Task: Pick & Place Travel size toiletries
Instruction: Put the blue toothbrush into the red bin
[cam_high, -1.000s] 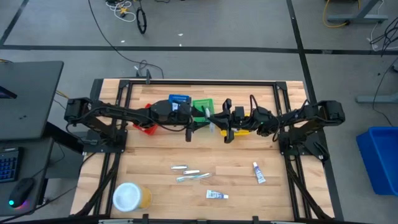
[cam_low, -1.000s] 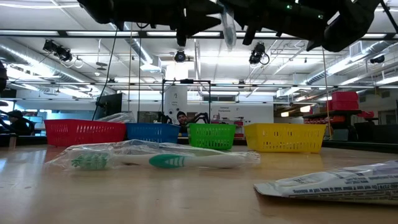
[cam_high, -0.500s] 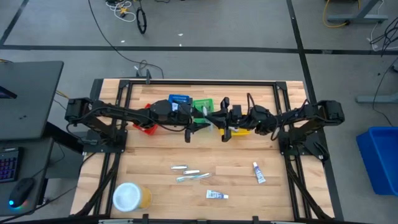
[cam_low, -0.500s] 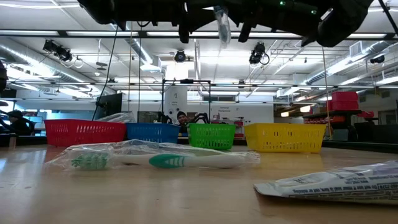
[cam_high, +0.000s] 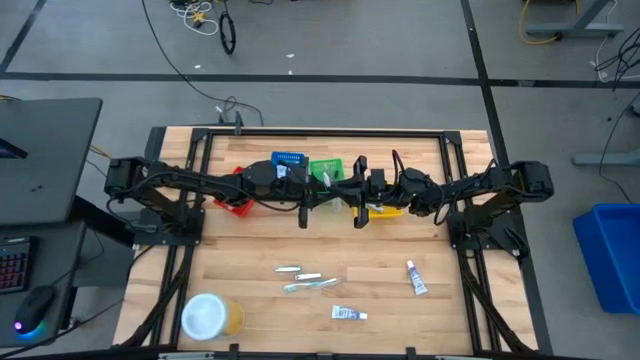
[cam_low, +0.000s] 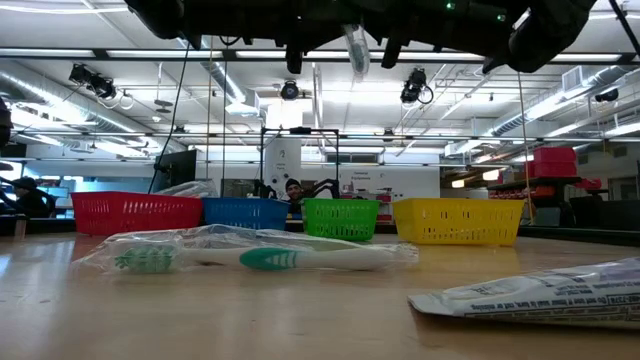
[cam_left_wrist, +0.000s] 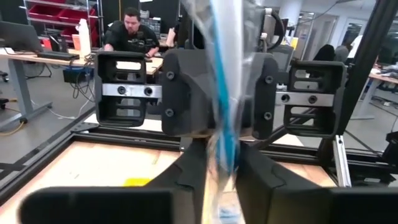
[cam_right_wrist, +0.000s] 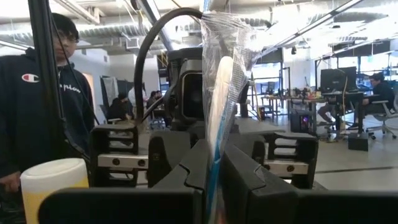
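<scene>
A slim toothbrush in a clear wrapper (cam_low: 355, 47) hangs high over the green bin (cam_high: 325, 166), where my two arms meet. My right gripper (cam_right_wrist: 216, 177) is shut on it, reaching in from the table's right. My left gripper (cam_left_wrist: 222, 180), coming from the table's left, is closed on the same wrapper, face to face with the right one. More toiletries lie on the near half of the table: wrapped toothbrushes (cam_high: 310, 285), a silvery piece (cam_high: 288, 269) and two small tubes (cam_high: 415, 278) (cam_high: 348, 314). My left gripper pinches the wrapped toothbrush (cam_left_wrist: 222, 146) between its two fingers, roughly level from the table's left and lying across it. The toothbrush stands about upright, lifted clear of everything. My right gripper pinches the same wrapped toothbrush (cam_right_wrist: 214, 149) between its two fingers, roughly level from the table's right. The wrapper's loose end (cam_right_wrist: 224, 37) sticks out past the fingers.
Red (cam_low: 135, 212), blue (cam_low: 245, 212), green (cam_low: 340, 218) and yellow (cam_low: 458, 220) bins stand in a row at the far side, under the arms. A white-lidded yellow jar (cam_high: 210, 317) stands at the near left. People are in the room beyond the table.
My right gripper has carried the wrapped toothbrush a little toward the table's left, in between my left gripper's fingers. My left gripper has shut on it. The toothbrush stays high above the bins.
</scene>
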